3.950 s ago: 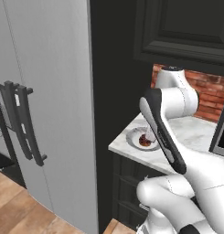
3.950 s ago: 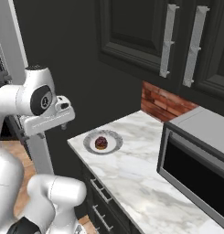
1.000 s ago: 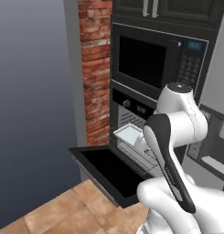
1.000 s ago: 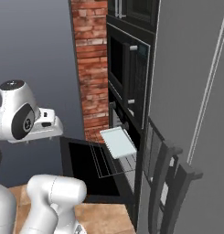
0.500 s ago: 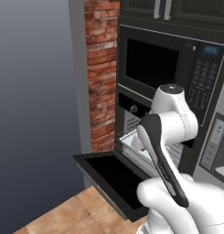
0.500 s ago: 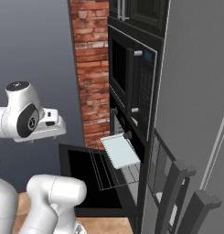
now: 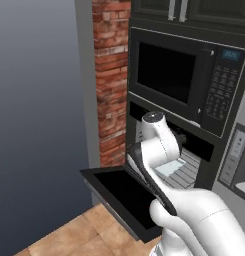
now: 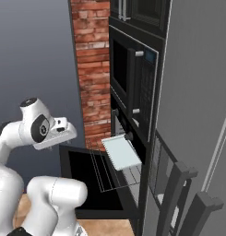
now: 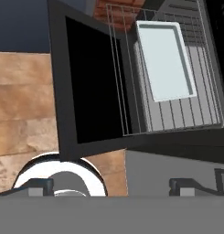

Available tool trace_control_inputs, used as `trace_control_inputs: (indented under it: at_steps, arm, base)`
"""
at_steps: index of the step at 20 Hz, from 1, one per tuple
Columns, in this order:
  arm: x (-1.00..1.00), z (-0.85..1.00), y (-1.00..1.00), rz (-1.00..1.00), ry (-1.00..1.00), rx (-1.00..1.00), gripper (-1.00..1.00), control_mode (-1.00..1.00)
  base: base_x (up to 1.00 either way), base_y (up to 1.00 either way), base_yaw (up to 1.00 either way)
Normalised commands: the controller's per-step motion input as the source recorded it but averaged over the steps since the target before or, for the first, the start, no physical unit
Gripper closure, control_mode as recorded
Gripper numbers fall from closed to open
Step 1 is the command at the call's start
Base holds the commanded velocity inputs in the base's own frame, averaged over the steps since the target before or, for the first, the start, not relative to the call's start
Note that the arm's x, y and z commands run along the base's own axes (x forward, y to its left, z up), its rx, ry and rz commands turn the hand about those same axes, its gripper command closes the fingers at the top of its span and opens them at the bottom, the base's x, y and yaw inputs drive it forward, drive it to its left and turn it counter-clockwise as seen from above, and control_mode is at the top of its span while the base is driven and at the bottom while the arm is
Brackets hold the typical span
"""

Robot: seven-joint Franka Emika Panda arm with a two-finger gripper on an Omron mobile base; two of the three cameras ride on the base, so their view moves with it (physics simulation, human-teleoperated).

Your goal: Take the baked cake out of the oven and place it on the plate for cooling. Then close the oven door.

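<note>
You see the oven point(image 8: 126, 152) standing open, its oven door point(image 7: 119, 192) dropped flat and level over the wooden floor point(image 7: 69, 235). A wire rack point(image 9: 177, 91) is pulled out over the door, and on it rests a pale rectangular tray point(image 9: 166, 59) with nothing visible inside it. The end effector point(image 9: 111, 186) hangs above the door's outer edge with its jaws spread wide and nothing between them; the tray lies beyond it, well apart, toward the oven cavity. Above the oven sits the black microwave point(image 7: 181, 85), beside a brick column point(image 7: 111, 80). In the left base view the arm covers much of the rack, but the oven's interior can still be made out.
</note>
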Motion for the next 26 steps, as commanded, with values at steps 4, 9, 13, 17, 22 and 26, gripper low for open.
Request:
trace_control_inputs:
  at_steps: [4,9,13,17,22,26]
  arm:
    - [0.71,-0.79,0.00,-0.03,0.01,-0.22,-1.00,-1.00]
    - [0.58,-0.59,0.00,-0.01,0.03,-0.21,-1.00,-1.00]
    - [0.60,-0.49,0.00,-0.01,0.03,-0.18,-1.00,-1.00]
    - [0.63,-0.44,0.00,-0.02,0.04,-0.17,-1.00,-1.00]
    - [0.66,-0.44,0.00,-0.02,0.04,-0.16,-1.00,-1.00]
    - [0.64,-0.46,-0.01,-0.03,0.02,-0.14,-1.00,-1.00]
  base:
    - [0.00,0.00,0.00]
    - [0.00,0.00,0.00]
    - [0.00,0.00,0.00]
    - [0.00,0.00,0.00]
    - [0.00,0.00,0.00]
    - [0.00,0.00,0.00]
